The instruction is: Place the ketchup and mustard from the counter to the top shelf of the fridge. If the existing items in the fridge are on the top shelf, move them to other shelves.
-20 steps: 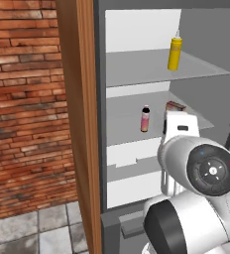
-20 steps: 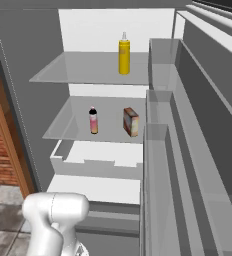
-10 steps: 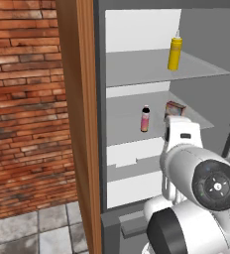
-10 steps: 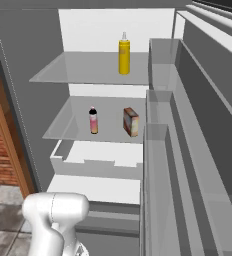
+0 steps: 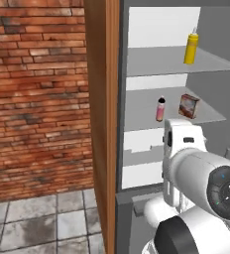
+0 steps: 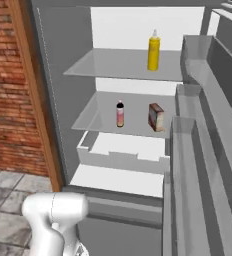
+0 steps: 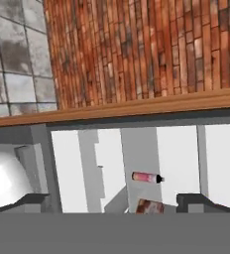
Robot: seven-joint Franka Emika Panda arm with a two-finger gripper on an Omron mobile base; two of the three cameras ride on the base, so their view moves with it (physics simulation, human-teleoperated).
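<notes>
Mustard shelved, ketchup to fetch
Mustard (image 6: 153, 51) stands on the fridge's top shelf (image 6: 118, 65); pincer (image 7: 118, 202) released and empty, best withdrawn clear of the lower-shelf pink bottle (image 6: 120, 114).

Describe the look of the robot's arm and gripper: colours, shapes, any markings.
The arm is glossy white with rounded, tubular links; one joint cap is dark, round, with small pale markings. In the right base view a white rounded link shows. The gripper has two small dark finger tips. No cables visible.
</notes>
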